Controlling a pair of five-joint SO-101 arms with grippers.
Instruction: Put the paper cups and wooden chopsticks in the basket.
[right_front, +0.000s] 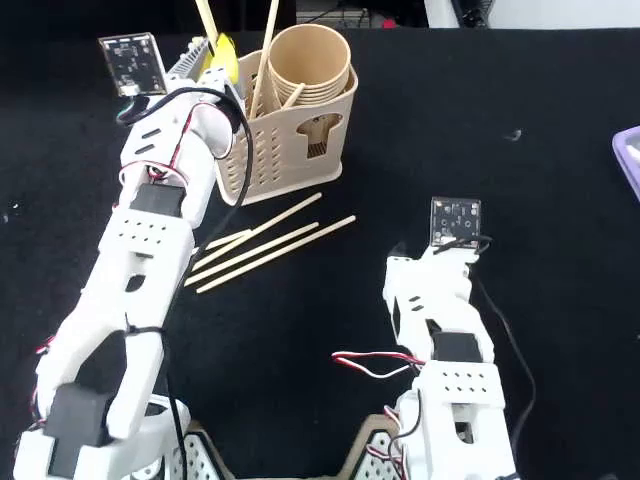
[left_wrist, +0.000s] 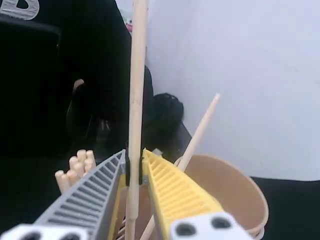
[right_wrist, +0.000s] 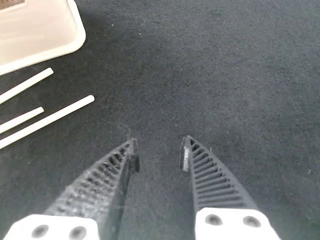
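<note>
Left gripper (left_wrist: 134, 172) clenched on one chopstick (left_wrist: 137, 75), held near upright over the basket (right_front: 290, 150). This orientation suits a straight drop in beside the stacked paper cups (right_front: 310, 60). The stick's lower tip is hidden behind the gripper; probably just inside the rim. Loose chopsticks (right_front: 270, 245) lie on the table (right_front: 540, 300) just in front of the basket. Right gripper (right_wrist: 159, 152) spread apart and empty, low over the table near their ends, likely placed for the next pick.
</note>
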